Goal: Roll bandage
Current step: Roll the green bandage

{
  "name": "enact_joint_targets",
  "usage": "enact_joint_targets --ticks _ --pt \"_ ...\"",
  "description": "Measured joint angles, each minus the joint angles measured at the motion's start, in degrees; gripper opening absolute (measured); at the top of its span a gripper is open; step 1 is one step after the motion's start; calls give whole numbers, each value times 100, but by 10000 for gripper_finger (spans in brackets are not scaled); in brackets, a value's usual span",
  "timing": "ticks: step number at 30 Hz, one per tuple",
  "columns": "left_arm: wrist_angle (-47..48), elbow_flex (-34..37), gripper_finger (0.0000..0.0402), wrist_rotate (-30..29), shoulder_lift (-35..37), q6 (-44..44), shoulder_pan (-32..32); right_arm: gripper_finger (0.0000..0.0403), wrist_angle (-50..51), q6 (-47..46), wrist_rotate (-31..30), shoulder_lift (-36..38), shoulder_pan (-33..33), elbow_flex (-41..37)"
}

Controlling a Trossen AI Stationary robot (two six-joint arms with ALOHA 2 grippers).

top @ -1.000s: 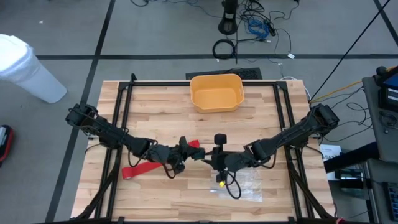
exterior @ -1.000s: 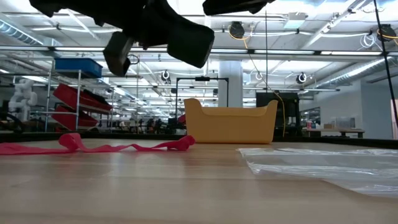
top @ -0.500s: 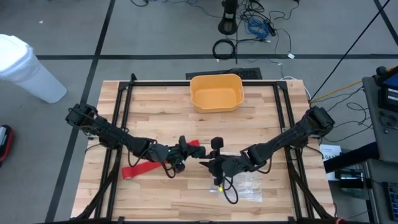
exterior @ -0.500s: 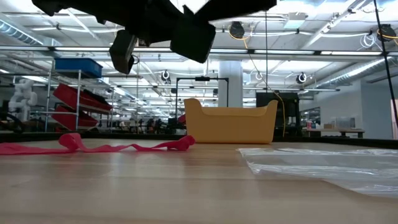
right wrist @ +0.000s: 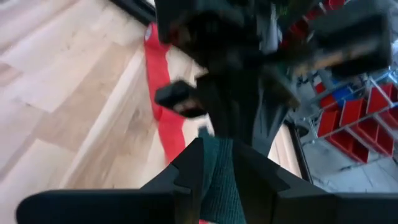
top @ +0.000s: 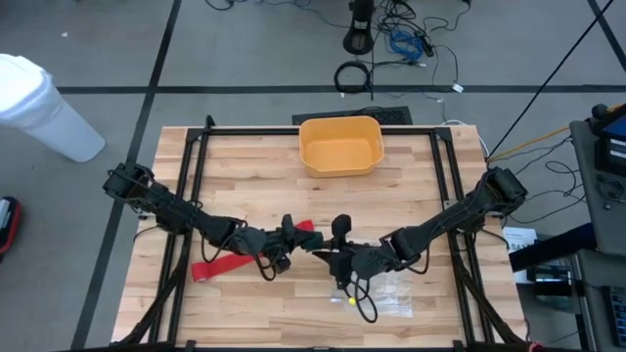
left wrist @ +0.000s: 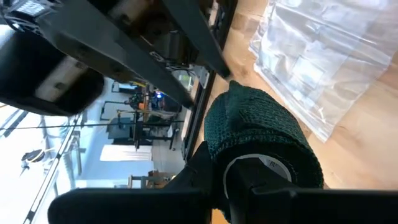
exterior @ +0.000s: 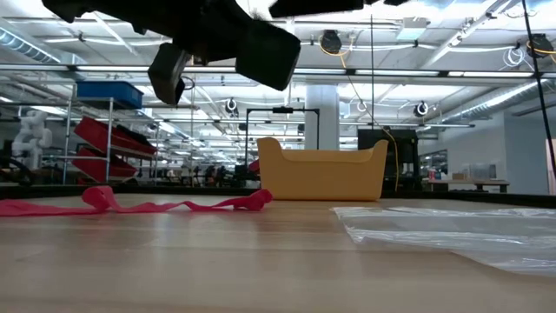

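By my read the rolling is well along, with the dark green bandage already a thick roll at the left gripper; the bright red soft fabric bandage (top: 220,266) lies as a long flat band on the pale wooden slatted table (top: 245,166), running from under the left arm towards the centre. The low view shows it rumpled along its length, with only a small bunch at the end nearest the tub. I see no tidy red roll anywhere, but most of the winding of the green bandage is already done.

Both arms meet over the middle of the table, above the bandage's inner end.
- **Left gripper:** the left gripper (top: 287,238) has its jaws closed. Its wrist view shows a dark green textured fabric roll (left wrist: 261,134) right at its tips, and I cannot tell whether that is pinched or only resting there.
- **Right gripper:** the right gripper (top: 331,256) sits just beside it. Its jaws are part open by what seems to be the same dark green fabric, with the red band on the wood beyond.

As for containers, the yellow-orange rounded plastic tub (top: 339,121) stands at the far edge, well apart from the bandage, and from above its inside looks bare. The clear crinkled plastic bag (top: 391,288) lies flat under the right arm, and I cannot make out what, if anything, is inside it
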State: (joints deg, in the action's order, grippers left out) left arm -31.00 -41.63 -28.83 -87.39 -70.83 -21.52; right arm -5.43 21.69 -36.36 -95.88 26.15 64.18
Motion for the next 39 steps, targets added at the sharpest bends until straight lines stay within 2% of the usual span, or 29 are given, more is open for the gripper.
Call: enact_joint_targets --ticks 9,14,25,35,39 --pt "12 0 15 4 0 7 0 73 47 -237 89 0 -182 0" --pt "4 0 15 2 0 42 0 73 94 -476 616 -14 -265 0" --pt "-14 2 15 -3 -2 293 11 71 276 -615 645 -59 -293 2" --pt "6 4 16 -5 -7 295 11 12 385 -710 807 -55 -306 4" --pt "8 4 16 -5 -7 300 11 2 426 -710 847 -55 -306 4"
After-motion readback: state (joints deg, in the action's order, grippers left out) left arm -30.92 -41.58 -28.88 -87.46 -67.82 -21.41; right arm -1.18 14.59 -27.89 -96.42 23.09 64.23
